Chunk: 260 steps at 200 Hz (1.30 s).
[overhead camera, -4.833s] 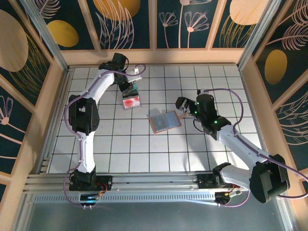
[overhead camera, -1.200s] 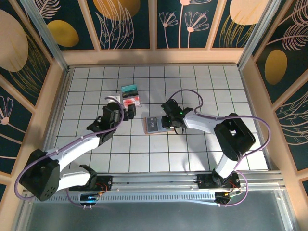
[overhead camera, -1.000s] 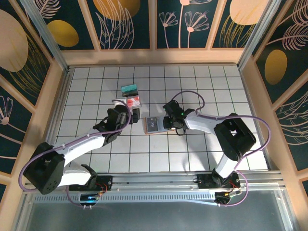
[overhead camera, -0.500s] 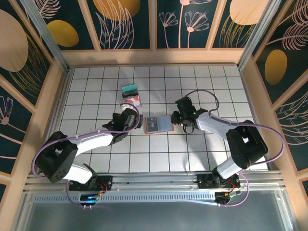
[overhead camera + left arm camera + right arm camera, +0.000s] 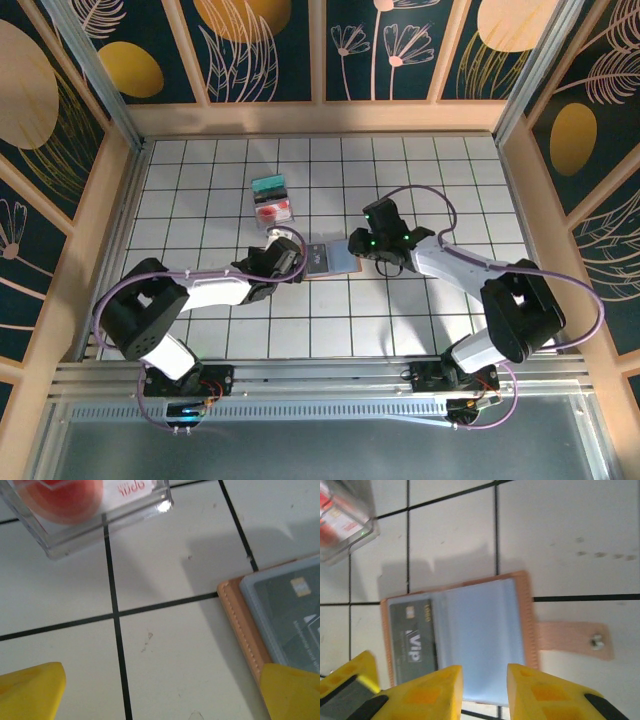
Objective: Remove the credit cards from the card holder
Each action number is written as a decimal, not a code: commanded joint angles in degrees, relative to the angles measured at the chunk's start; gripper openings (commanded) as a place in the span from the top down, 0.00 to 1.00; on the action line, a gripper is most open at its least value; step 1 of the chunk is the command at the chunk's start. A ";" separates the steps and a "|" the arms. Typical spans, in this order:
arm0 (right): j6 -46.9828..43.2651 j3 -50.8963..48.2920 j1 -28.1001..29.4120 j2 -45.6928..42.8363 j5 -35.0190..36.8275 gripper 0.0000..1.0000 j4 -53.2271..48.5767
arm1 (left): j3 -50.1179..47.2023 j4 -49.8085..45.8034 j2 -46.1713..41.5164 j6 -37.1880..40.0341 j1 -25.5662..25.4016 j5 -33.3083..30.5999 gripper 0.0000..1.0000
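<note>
The card holder (image 5: 334,258) lies open on the tiled table, tan rim up, snap tab (image 5: 574,640) pointing right. A dark credit card (image 5: 412,635) sits in its left pocket; the right pocket (image 5: 480,630) looks plain grey-blue. My right gripper (image 5: 485,685) hovers over the holder's right half (image 5: 354,246), fingers a narrow gap apart with nothing between them. My left gripper (image 5: 162,692) stands wide open at the holder's left edge (image 5: 296,262), one fingertip (image 5: 292,690) over the tan rim (image 5: 240,615). A red-and-white credit card (image 5: 273,210) and a teal one (image 5: 268,186) lie farther back.
The red-and-white card sits in a clear case (image 5: 100,525) just beyond my left gripper. Wooden walls (image 5: 320,118) close in the table at the back and sides. Bare tiles (image 5: 330,340) stretch in front of the holder.
My left arm has swung from beside the cards to the holder's left edge. The right gripper shifted a little over the holder and its jaws have narrowed.
</note>
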 commanded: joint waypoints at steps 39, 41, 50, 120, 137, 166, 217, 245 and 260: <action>3.80 1.92 1.87 7.26 -11.80 0.70 9.33 | 1.13 2.83 2.89 -1.33 -0.18 0.69 0.01; 3.81 2.02 1.83 7.47 -11.94 0.70 9.46 | 1.09 2.92 2.89 -1.38 -0.18 0.79 0.01; 3.69 2.42 1.80 8.44 -12.67 0.70 9.71 | 0.93 3.05 2.89 -1.50 -0.18 1.06 0.01; 0.98 5.56 0.96 14.63 -16.75 0.69 9.66 | 0.22 4.05 2.36 -3.24 -0.54 4.09 0.01; 0.58 5.98 0.83 15.23 -16.58 0.69 9.17 | 0.57 3.15 2.29 -4.19 -0.62 2.88 0.01; 0.13 6.62 0.64 15.27 -15.75 0.69 7.81 | 1.34 0.00 0.72 -8.08 -0.57 -2.62 0.01; 0.72 6.80 0.81 15.33 -16.53 0.68 7.98 | 5.05 -4.91 2.91 -8.81 -0.43 -6.71 0.01; 0.92 6.92 0.95 15.46 -16.75 0.68 7.88 | 5.72 -6.04 4.79 -8.60 -0.35 -6.67 0.01; 1.05 6.93 0.89 15.75 -16.88 0.68 7.95 | 6.03 -6.49 5.86 -8.22 -0.32 -6.26 0.01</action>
